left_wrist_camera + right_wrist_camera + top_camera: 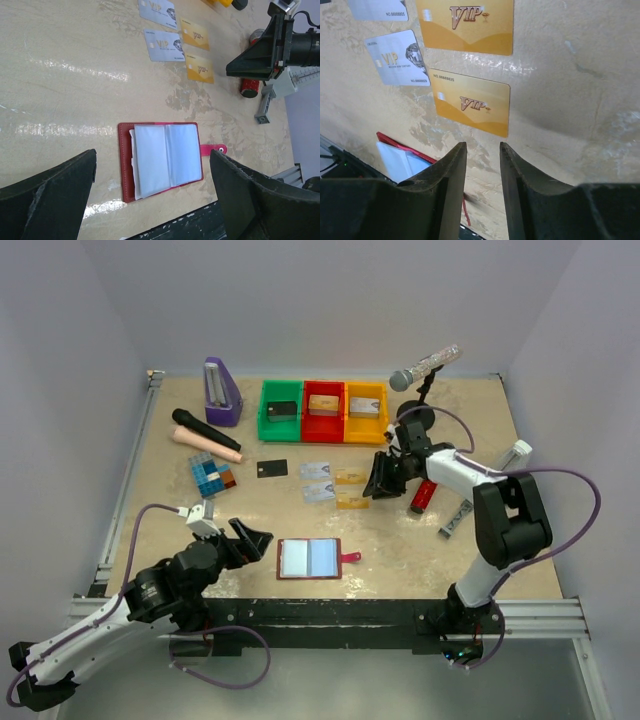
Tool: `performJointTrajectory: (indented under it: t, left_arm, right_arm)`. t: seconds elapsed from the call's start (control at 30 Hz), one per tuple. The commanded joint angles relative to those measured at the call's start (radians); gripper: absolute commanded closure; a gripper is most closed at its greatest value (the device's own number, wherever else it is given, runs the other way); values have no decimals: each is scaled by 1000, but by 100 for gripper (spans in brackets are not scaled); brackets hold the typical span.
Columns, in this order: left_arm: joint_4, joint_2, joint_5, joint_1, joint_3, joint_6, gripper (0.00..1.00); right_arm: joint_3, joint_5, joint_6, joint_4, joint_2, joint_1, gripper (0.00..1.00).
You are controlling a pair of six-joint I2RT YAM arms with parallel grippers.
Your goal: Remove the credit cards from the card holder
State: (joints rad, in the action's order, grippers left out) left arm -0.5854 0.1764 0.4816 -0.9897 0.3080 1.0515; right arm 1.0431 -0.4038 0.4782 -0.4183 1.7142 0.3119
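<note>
Near the front edge of the tabletop [420, 560] lay the card holder [308, 558], open; the credit cards [318, 491] lay flat beyond it. Left fingers [50, 195] gaped wide, right fingers [442, 190] slightly parted, empty. Thin, stiff, slick cards: probably an edge pinch.

Far on the table [430, 560], a green bin [280, 433], a red bin [323, 433] and a yellow bin [366, 434] stand in a row, each holding a card. Left of them stands a purple metronome [221, 392]. Nearer lie a black microphone [203, 427] and a pale tube [205, 445]. A silver microphone [425, 367] stands far right, with a red cylinder [424, 495] nearer.
</note>
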Motion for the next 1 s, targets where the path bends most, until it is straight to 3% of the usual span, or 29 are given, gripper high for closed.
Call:
performJointTrajectory:
  t: [0.0, 0.2, 0.3, 0.47, 0.6, 0.7, 0.97]
  left_arm:
    - [13, -3, 31, -1, 17, -28, 0]
    - [-85, 14, 84, -1, 58, 24, 0]
    - [-142, 46, 110, -1, 100, 39, 0]
    - [-220, 132, 137, -1, 152, 77, 0]
    - [-267, 216, 126, -1, 192, 111, 0]
    - [-301, 265, 121, -1, 220, 139, 0]
    - [-324, 282, 127, -1, 252, 131, 0]
  right_arm:
    - [-32, 89, 11, -8, -99, -13, 61]
    - [-129, 143, 23, 16, -301, -5, 58]
    - [-193, 192, -22, 9, -444, 56, 57]
    - [-308, 400, -61, -19, -706, 313, 57]
    - [-463, 601, 22, 22, -959, 524, 57]
    - [-548, 684, 79, 13, -1099, 614, 56]
    - [-470, 761, 51, -103, -1162, 642, 50]
